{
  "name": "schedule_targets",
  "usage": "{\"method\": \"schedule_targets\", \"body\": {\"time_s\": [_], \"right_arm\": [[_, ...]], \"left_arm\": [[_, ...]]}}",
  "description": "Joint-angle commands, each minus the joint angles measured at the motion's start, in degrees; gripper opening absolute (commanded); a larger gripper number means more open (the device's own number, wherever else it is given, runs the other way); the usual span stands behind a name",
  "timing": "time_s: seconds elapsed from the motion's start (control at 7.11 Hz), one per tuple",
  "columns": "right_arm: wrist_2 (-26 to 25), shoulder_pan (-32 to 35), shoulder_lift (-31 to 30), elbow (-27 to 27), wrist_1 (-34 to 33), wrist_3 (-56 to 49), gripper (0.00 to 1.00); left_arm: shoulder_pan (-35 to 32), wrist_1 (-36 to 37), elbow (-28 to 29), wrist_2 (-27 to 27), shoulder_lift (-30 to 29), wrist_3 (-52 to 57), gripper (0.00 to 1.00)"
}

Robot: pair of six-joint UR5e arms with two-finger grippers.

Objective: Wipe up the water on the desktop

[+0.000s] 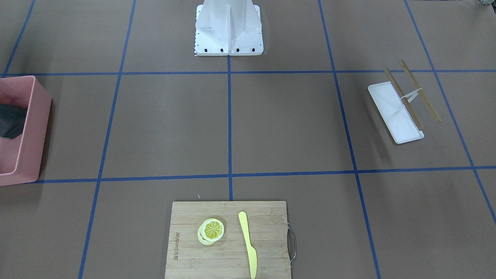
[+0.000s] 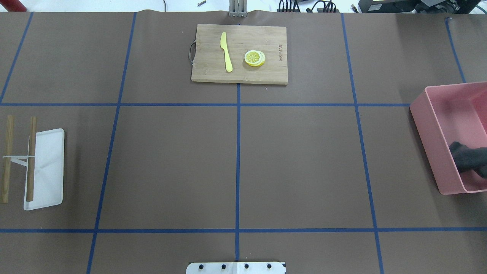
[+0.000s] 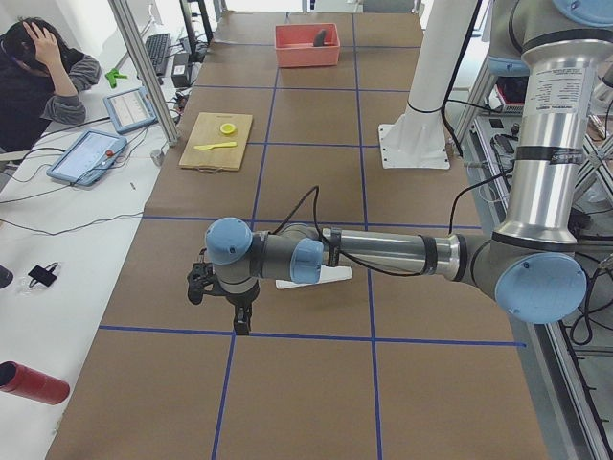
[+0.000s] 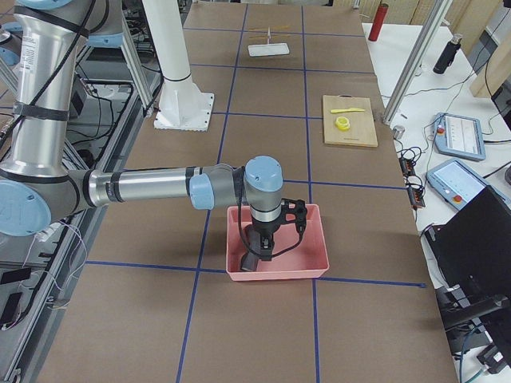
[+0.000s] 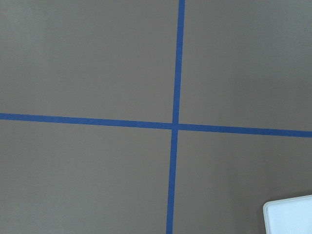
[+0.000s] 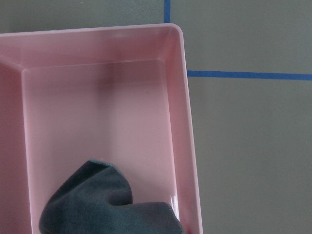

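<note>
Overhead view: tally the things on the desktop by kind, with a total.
Pink bin: 1
Grey cloth: 1
White tray: 1
Wooden sticks: 2
Cutting board: 1
Yellow knife: 1
Lemon-slice stack: 1
Total: 8

Board: rectangular bamboo cutting board with a metal handle.
Knife: yellow plastic knife, flat on the board.
Lemon: stacked yellow lemon slices beside the knife (not touching).
Tray: flat white rectangular tray, one of two wooden sticks lying over it.
</note>
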Motion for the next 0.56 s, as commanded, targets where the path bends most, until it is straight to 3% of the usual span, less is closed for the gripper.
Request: {"method": "schedule_targets", "body": {"time_s": [0.0, 0.42], "right_arm": [[0.32, 0.01, -0.23, 0.85, 0.05, -0.03, 1.0], [0.41, -0.07, -0.23, 0.85, 0.14, 0.06, 1.0]], "left_arm": [[0.15, -0.15, 0.1, 0.05, 0.02, 0.16, 0.98], [0.15, -0.94, 0.97, 0.05, 0.02, 0.24, 0.98]]}}
